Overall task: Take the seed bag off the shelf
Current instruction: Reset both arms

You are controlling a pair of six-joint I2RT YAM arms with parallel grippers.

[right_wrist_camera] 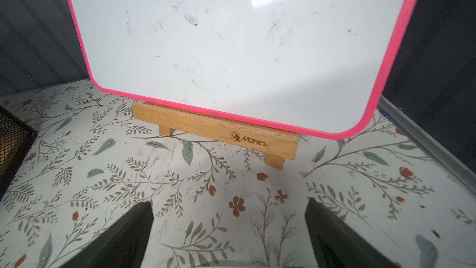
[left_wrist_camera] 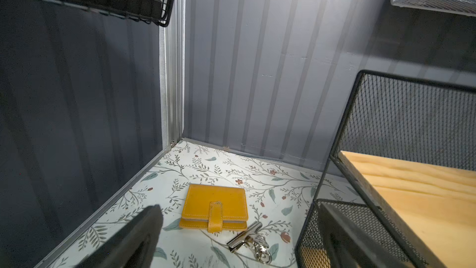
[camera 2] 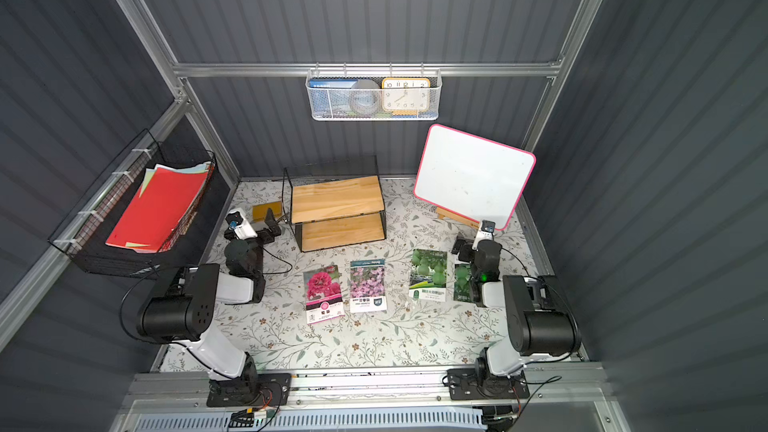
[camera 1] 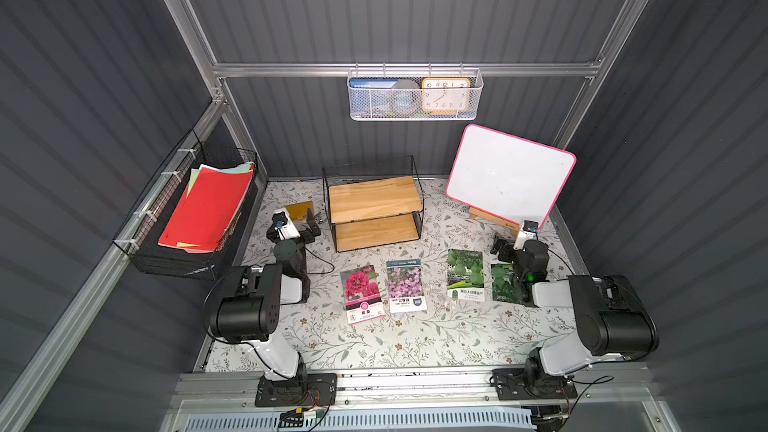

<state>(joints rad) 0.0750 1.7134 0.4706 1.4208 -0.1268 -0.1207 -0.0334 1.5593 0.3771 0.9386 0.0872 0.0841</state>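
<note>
I am seeing four seed bags [camera 1: 405, 284] lying flat in a row on the tabletop [camera 1: 415, 338], at six o'clock from the shelf [camera 1: 374, 201] and apart from it. The left claw [left_wrist_camera: 239, 207] is hovering at the shelf's nine o'clock, jaws spread wide, gripping nothing. The right claw [right_wrist_camera: 229, 206] is sitting at four o'clock, facing the whiteboard [camera 1: 507, 176], likewise spread and empty.
</note>
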